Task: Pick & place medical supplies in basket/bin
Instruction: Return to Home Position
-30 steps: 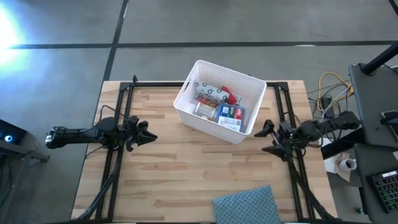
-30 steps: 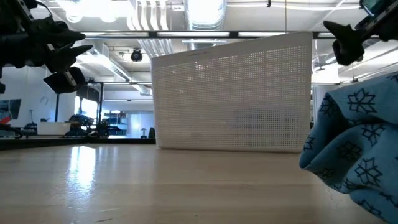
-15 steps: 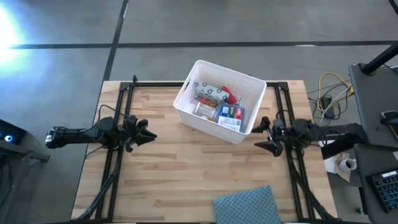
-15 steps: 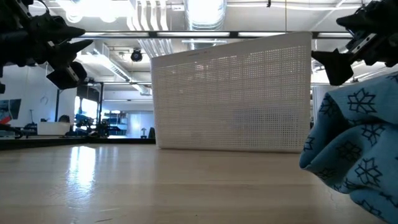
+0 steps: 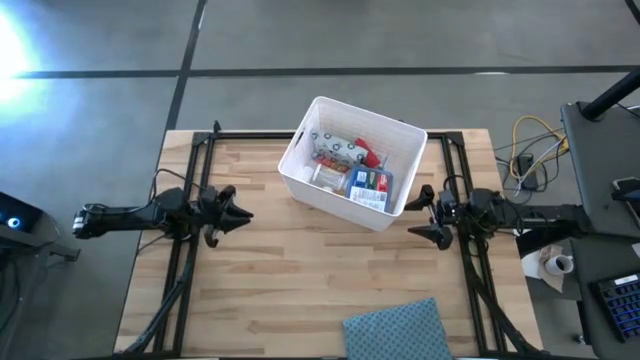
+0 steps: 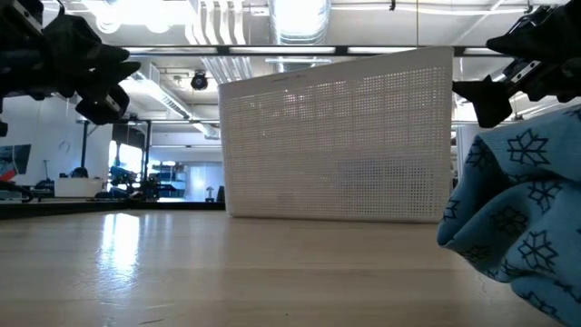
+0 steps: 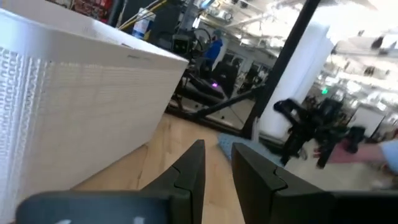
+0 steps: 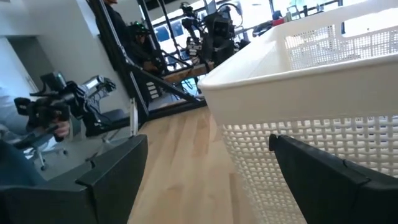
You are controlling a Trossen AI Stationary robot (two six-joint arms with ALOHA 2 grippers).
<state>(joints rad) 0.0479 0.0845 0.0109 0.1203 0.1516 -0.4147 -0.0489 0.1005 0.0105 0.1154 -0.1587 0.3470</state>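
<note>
Supplies [image 5: 350, 170] sit in the bin [image 5: 298, 137], just ahead of the right gripper [image 5: 424, 214], jaws wide, empty. Left gripper [image 5: 238, 213] nearly pinched, empty; job looks done.

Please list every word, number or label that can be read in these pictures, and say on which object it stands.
None can be read.
Blue-and-red packet in the white bin: printing too small to read.
White label beside it: too small.
Blue-grey cloth: snowflake pattern only, no words.
</note>
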